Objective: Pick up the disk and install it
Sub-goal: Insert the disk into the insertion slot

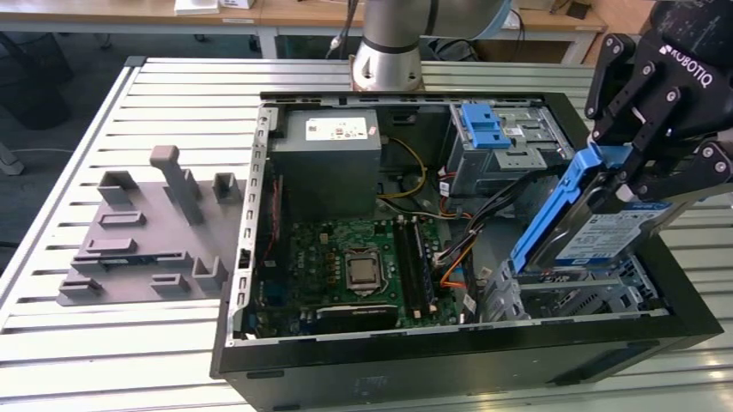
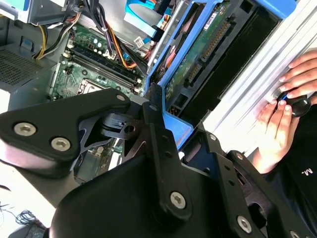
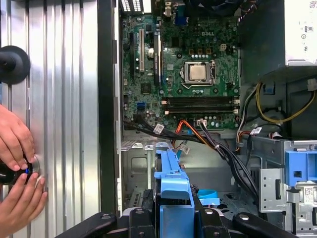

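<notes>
Gripping the disk above the open case.

Clamping the disk [image 1: 596, 236] by its upper end in the gripper [image 1: 658, 184], fingers closing on either side of it, at the exterior view's right edge; holding it steeply tilted, label facing outward, blue rail [image 1: 555, 215] running down its edge; hanging its lower end just over the metal drive cage [image 1: 578, 300] in the lower right corner of the computer case [image 1: 458, 354], touching or not being impossible to tell; exposing the green motherboard [image 1: 355, 257] and grey power supply [image 1: 326, 159] nearby; a grey fixture [image 1: 137, 232] sitting on the slatted table [image 1: 115, 343] at the exterior view's left; in the first wrist view, catching a person's hands [image 3: 15, 141] resting on the table beside the case, fingering a small black object [image 3: 10, 173].
</notes>
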